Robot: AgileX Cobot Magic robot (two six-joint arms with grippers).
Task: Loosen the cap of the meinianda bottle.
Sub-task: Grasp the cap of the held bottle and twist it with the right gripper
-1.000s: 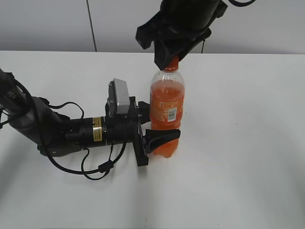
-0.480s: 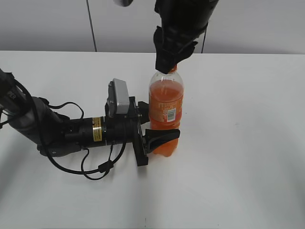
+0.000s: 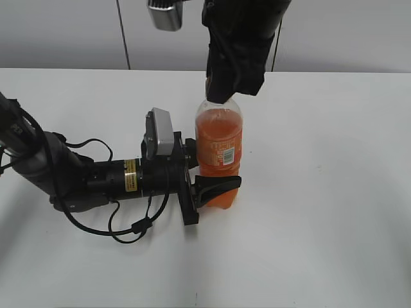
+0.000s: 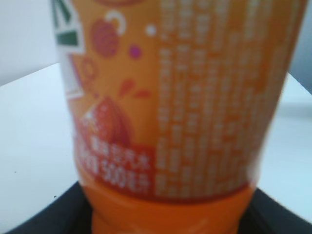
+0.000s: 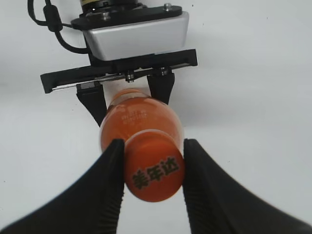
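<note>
The meinianda bottle (image 3: 217,151) stands upright on the white table, full of orange soda. My left gripper (image 3: 215,187) lies on its side and is shut on the bottle's lower body. The orange label (image 4: 170,97) fills the left wrist view, with black fingers (image 4: 34,219) at the bottom corners. My right gripper (image 3: 221,95) comes down from above and hides the cap in the exterior view. In the right wrist view the orange cap (image 5: 153,170), with dark characters on top, is clamped between the two black fingers (image 5: 108,185) of my right gripper (image 5: 152,146).
The left arm and its loose cables (image 3: 83,176) lie across the table to the bottle's left. The left wrist camera housing (image 5: 136,34) shows just left of the bottle. A grey wall (image 3: 64,32) runs along the table's far edge.
My right gripper has turned about the cap, and its wrist camera has swung into view at the top left. The bottle's top has shifted slightly left. The left gripper has kept its hold.
</note>
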